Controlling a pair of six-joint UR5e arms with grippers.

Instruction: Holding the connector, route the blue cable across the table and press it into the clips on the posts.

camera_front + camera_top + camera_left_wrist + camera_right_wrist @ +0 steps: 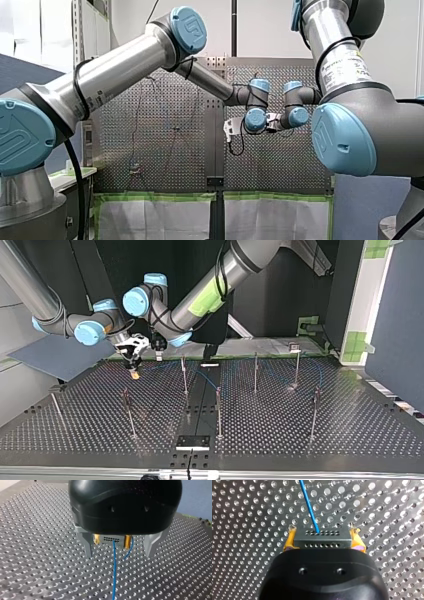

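While my right gripper (322, 531) pinches the grey connector (323, 543) by both ends in its jaws, far left in the top view, the blue cable (309, 506) leaves its face over the tabletop (249, 517). My left gripper (119, 553), jaws spread, flanks the connector, seemingly without touching.

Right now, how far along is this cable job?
Done: my right claw grips the connector, blue cable trailing from it. In hand: my left claw hangs open around that connector. To do: pressing the cable into the posts' clips; whether any holds it already is too small to tell.
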